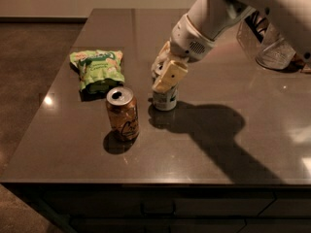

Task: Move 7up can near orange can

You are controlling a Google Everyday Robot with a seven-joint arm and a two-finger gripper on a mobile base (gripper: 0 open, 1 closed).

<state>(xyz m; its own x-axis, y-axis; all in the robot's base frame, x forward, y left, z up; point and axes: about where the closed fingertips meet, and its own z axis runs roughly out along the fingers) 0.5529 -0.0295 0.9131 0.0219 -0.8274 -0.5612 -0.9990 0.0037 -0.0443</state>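
The gripper [165, 76] sits over the 7up can [165, 101], clamped round its upper half, so the top and most of the label are hidden. The arm [214, 13] runs off the upper right edge, covering part of the glass container [274, 57].

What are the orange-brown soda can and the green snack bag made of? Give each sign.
The orange-brown soda can: likely aluminium, glossy print, bare silver top. The green snack bag: seemingly plastic film, crinkled, shiny. The gripper clasps the pale 7up can nearby.
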